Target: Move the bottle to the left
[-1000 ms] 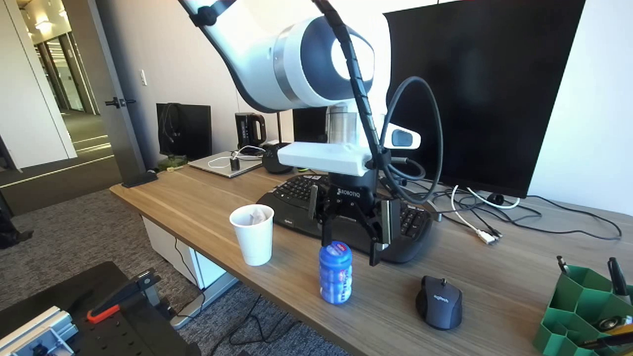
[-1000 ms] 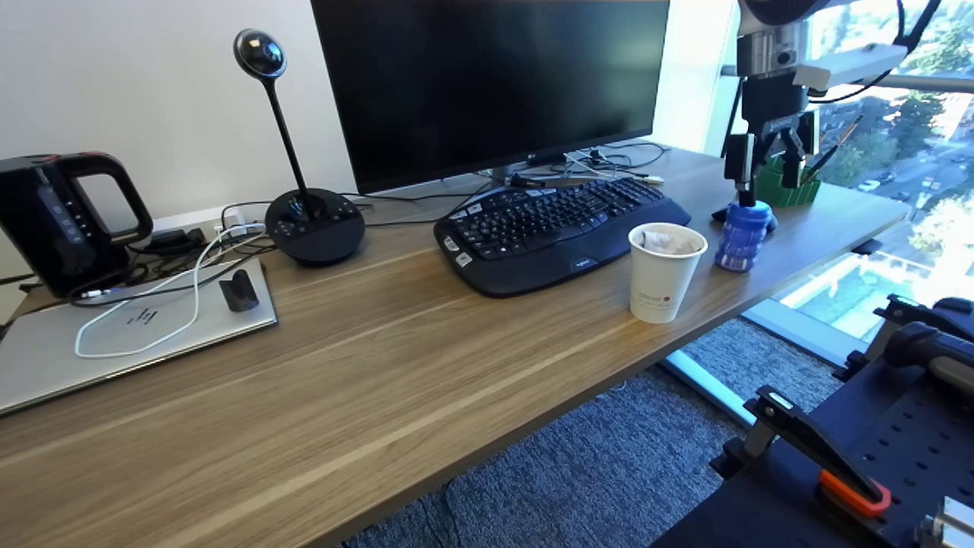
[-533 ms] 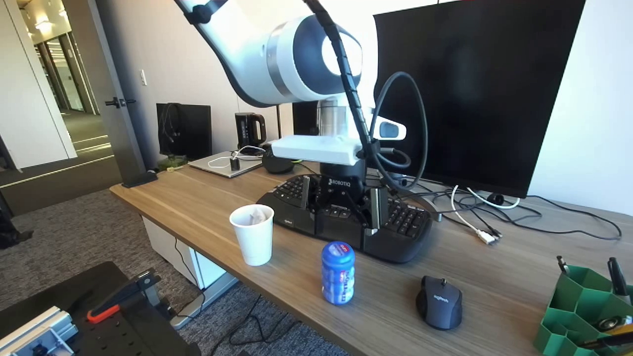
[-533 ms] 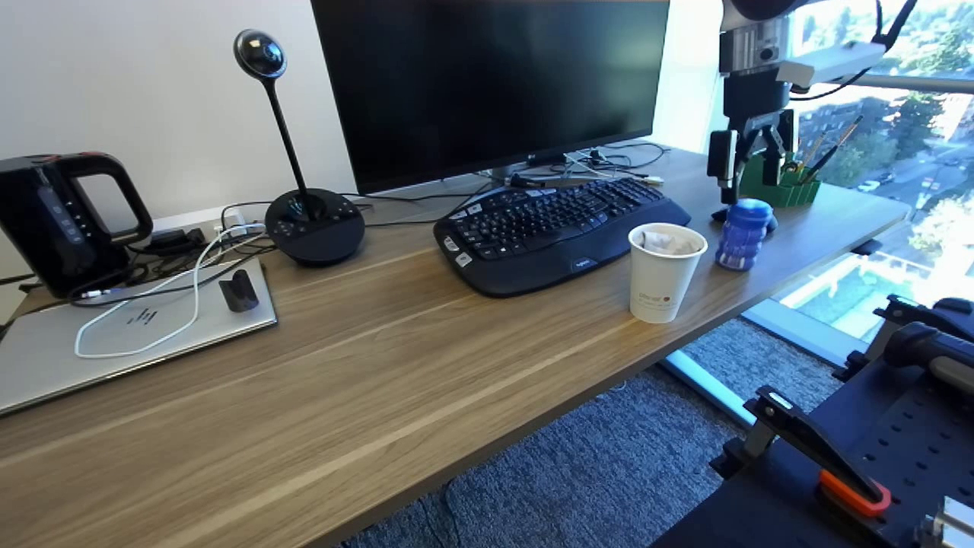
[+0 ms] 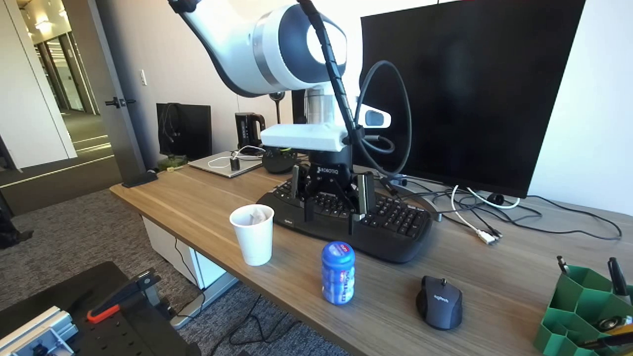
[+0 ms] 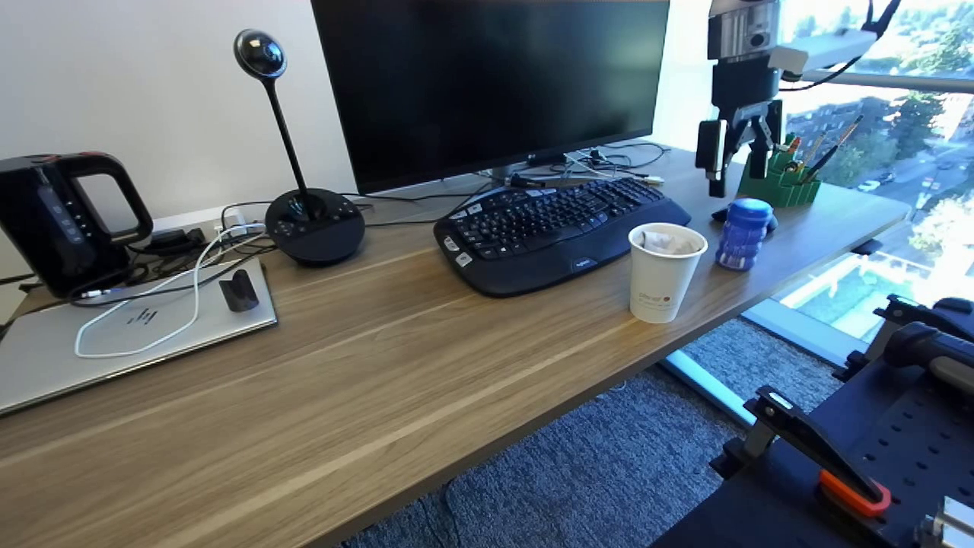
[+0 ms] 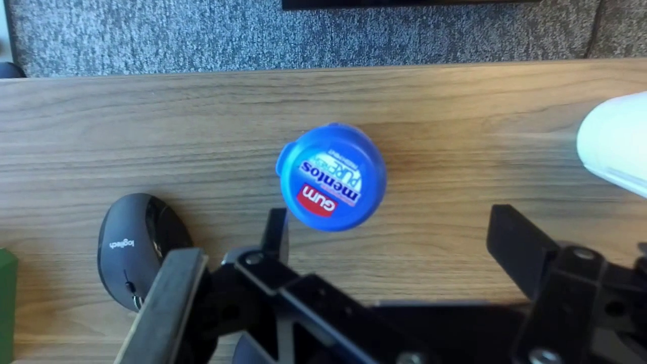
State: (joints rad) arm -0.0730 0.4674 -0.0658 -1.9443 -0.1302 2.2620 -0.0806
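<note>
Fingers [image 7: 520,247] of mine hung spread wide, apart from the blue bottle [image 5: 338,277]; the white paper cup [image 5: 256,244] held something pale and crumpled [image 5: 257,216], and the green holder [image 5: 564,316], all angular cells, held pens [image 5: 616,276]; the bottle stood upright on the wood-grained desk [image 5: 198,198] near its front edge, between the cup and the dark mouse [image 5: 440,304], its ridged cylinder marked with light lettering. Its round plastic lid [image 7: 333,177] read "mentos" and, on red, "GUM"; behind it curved the black keyboard [image 5: 388,240], and the carpet [image 7: 151,40] was speckled grey.
</note>
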